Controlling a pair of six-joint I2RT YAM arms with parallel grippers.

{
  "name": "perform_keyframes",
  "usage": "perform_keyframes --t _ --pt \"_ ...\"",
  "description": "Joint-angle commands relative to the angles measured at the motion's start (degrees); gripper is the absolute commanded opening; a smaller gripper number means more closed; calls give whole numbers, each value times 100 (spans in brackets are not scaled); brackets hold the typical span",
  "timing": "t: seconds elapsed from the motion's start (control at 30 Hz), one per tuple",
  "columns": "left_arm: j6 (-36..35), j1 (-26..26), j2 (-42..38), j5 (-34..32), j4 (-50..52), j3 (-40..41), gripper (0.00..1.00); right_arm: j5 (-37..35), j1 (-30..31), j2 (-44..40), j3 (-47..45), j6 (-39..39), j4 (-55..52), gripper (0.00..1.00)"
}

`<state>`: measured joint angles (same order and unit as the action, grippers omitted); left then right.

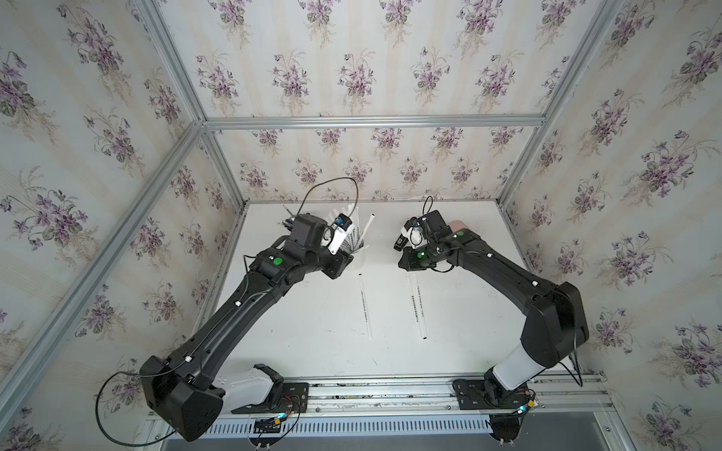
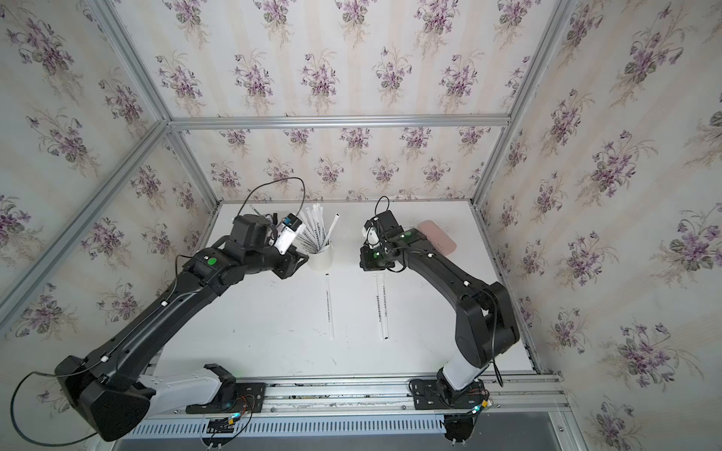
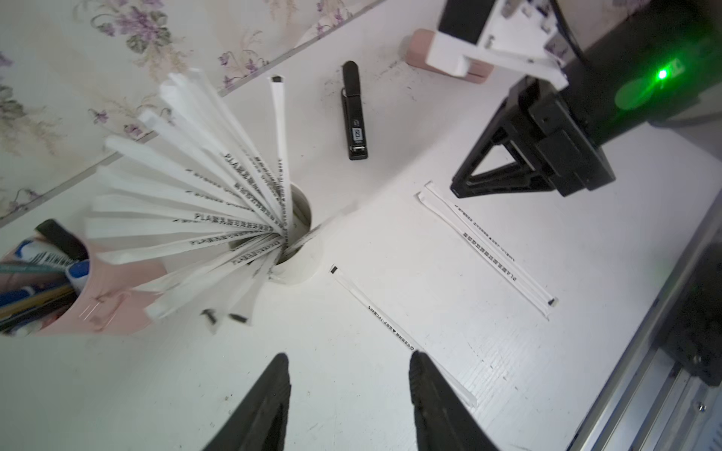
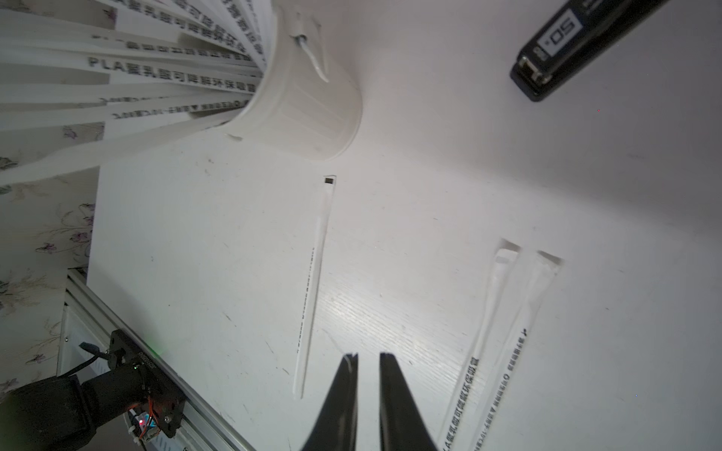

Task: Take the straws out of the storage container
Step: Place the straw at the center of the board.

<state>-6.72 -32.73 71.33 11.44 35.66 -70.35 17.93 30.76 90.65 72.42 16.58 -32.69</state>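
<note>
Three straws (image 3: 390,328) are lying flat on the desk (image 1: 312,320), one alone and two side by side, near the storage container (image 4: 308,105). The rest are fanning out of its mouth. Above the desk the left gripper (image 3: 349,357) is hovering about half open and empty. The right gripper (image 4: 368,355) is hanging with jaws narrowly parted, pinching nothing.

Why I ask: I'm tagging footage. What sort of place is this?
Probably a robot test cell, not a real room: floral wallpaper panels hang in an aluminium frame, two arms are mounted on a rail along the white table, with a stapler and pen cup as props.
</note>
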Motion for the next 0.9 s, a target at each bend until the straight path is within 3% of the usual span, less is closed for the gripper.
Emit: perform_keyframes --t 0.0,0.23,0.67,0.87 --pt "-1002 -389 50 -734 -637 255 52 -57 225 -431 -511 200 1579 15" --pt "-1517 -568 427 -1133 -1731 812 54 250 252 -1090 -1392 253 2935 15" --pt "-1873 -521 1909 -2417 -2580 648 54 239 255 -1415 -1812 225 2970 16" --pt "-1698 -329 2090 -2310 -2815 618 55 204 252 -1480 -1938 232 2978 15"
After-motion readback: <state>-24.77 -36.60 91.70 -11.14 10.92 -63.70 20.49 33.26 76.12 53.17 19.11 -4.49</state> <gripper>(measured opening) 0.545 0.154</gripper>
